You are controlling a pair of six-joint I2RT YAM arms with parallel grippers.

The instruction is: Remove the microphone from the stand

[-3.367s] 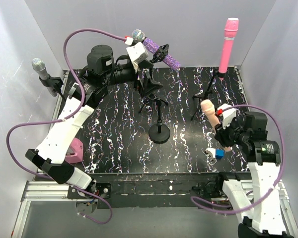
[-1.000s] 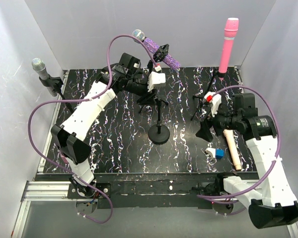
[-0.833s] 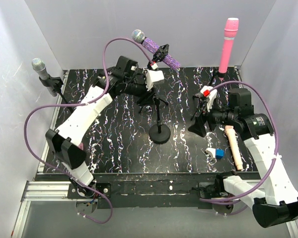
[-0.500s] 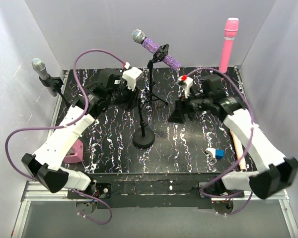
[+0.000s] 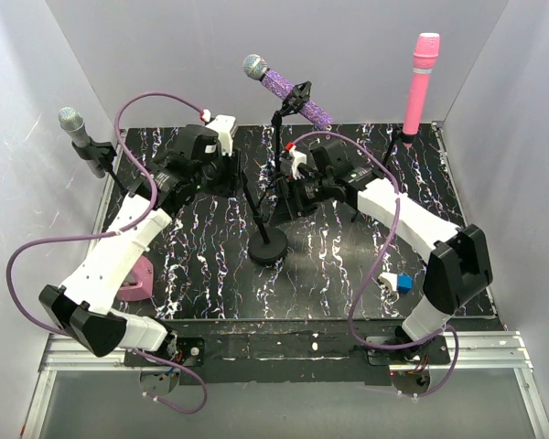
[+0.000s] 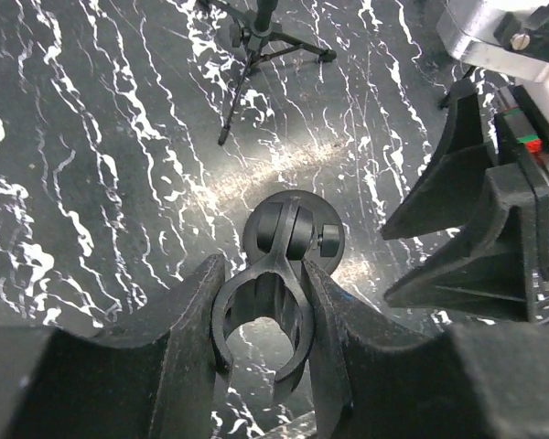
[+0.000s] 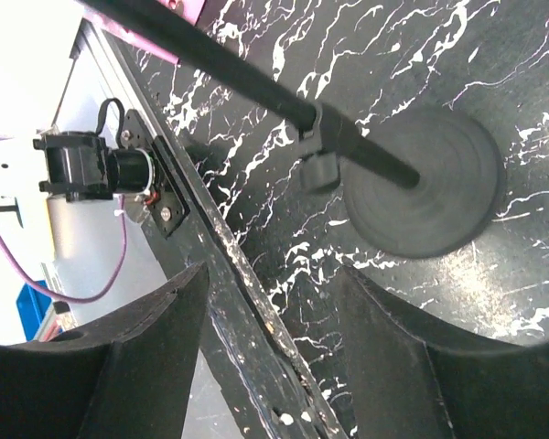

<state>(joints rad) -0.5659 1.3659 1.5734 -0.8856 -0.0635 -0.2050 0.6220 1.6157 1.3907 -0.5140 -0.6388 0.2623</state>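
My left gripper (image 6: 261,320) is shut on the empty ring clip (image 6: 227,315) at the top of a black stand. Its round base (image 5: 268,249) rests mid-table and shows under the clip as the base (image 6: 297,206). No microphone sits in this clip. My right gripper (image 7: 274,366) is open with nothing between its fingers; it hangs just right of the stand's pole (image 7: 256,87), near the base (image 7: 425,197). A purple glitter microphone (image 5: 288,90) sits clipped on a tripod stand behind. My right gripper (image 5: 288,190) and left gripper (image 5: 227,172) flank the pole.
A pink microphone (image 5: 421,78) stands upright on a stand at the back right. A grey microphone (image 5: 78,135) leans by the left wall. A blue cube (image 5: 403,283) lies front right, a pink holder (image 5: 137,279) front left. The tripod's legs (image 6: 256,46) spread behind the base.
My right arm has swung left across the table to the stand, its jaws widening somewhat. The left arm has shifted the stand left. The peach microphone at the right front is now hidden.
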